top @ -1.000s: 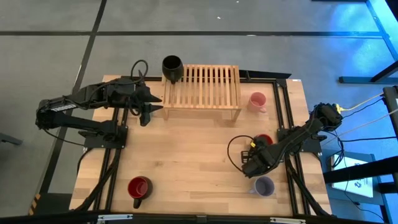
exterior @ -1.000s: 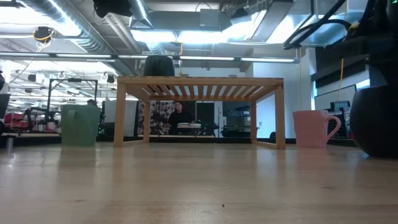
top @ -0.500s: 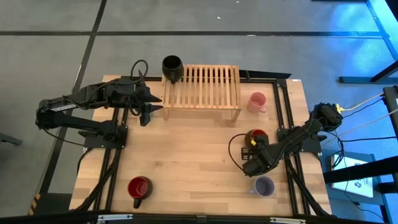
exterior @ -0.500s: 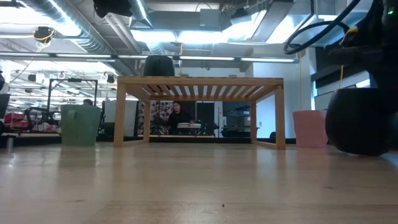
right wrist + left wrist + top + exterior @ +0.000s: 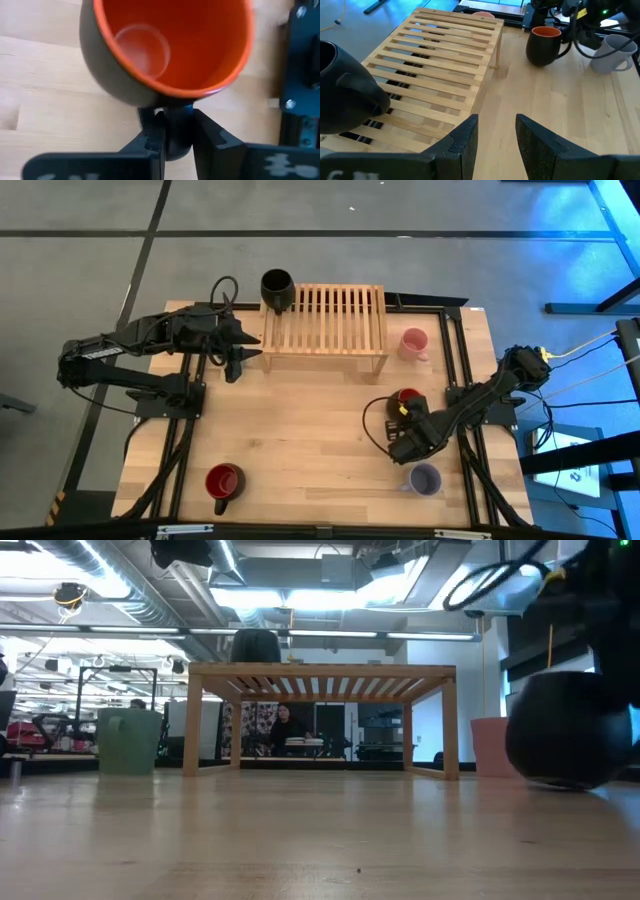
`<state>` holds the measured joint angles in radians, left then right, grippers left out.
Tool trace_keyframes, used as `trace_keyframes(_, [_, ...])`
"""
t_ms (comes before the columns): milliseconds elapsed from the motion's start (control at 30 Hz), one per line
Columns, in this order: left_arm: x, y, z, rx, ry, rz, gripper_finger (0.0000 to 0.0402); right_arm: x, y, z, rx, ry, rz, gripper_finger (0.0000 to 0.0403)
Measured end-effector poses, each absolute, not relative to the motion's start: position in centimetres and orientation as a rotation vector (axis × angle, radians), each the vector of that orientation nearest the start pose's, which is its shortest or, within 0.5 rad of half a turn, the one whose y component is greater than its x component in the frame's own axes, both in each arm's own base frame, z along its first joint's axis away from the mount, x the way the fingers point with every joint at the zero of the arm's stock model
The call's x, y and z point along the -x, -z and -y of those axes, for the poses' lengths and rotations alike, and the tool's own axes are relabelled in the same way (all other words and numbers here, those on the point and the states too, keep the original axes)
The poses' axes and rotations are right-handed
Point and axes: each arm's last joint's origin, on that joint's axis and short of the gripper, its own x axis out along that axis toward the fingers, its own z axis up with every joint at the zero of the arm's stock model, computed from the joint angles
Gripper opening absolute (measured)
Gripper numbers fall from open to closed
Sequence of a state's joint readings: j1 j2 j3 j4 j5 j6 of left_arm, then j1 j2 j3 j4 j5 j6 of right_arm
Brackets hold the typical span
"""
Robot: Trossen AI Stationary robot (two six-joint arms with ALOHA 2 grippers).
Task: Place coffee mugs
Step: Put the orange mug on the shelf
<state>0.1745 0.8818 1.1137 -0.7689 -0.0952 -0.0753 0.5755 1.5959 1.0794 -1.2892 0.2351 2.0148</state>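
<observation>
Right end effector (image 5: 172, 132) is clamping the handle of the dark, orange-lined round ceramic mug (image 5: 167, 47).
You are risking the mug swinging on that thin handle grip; left end effector (image 5: 495, 137) is waiting, fingers apart, near the surface's far-left corner.

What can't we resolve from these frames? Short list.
- Green mug: low view only; from above the left arm covers that spot.
- Orange-red mug off the table or not: low view blurs its base; right gripper is clamped on its handle.
- Pink mug: half hidden in the low view behind that dark mug.
- Black mug: cut off by the left wrist view's edge.
</observation>
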Motion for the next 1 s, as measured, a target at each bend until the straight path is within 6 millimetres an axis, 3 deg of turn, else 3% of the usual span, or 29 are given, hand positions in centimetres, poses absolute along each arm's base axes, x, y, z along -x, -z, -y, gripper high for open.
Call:
trace_keyframes(300, [-15.7,-37.3,-3.0,0.095,-0.283,-0.528,0.0126,-22.1,-24.4,-13.5,-0.730,1.159,-1.168,0.0038])
trace_keyframes(467, [-15.7,-37.3,-3.0,0.095,-0.283,-0.528,0.0126,-22.4,-25.2,-13.5,-0.692,1.130,-1.125,0.0037])
trace_keyframes(700, [-15.7,-37.3,-3.0,0.121,-0.290,-0.524,0.0126,-22.1,-24.7,-13.3,-0.664,1.145,-1.128,0.0036])
trace_keyframes(1000, [-15.7,-37.3,-3.0,0.121,-0.290,-0.524,0.0126,-22.3,-21.7,-12.8,-0.490,1.192,-1.132,0.0036])
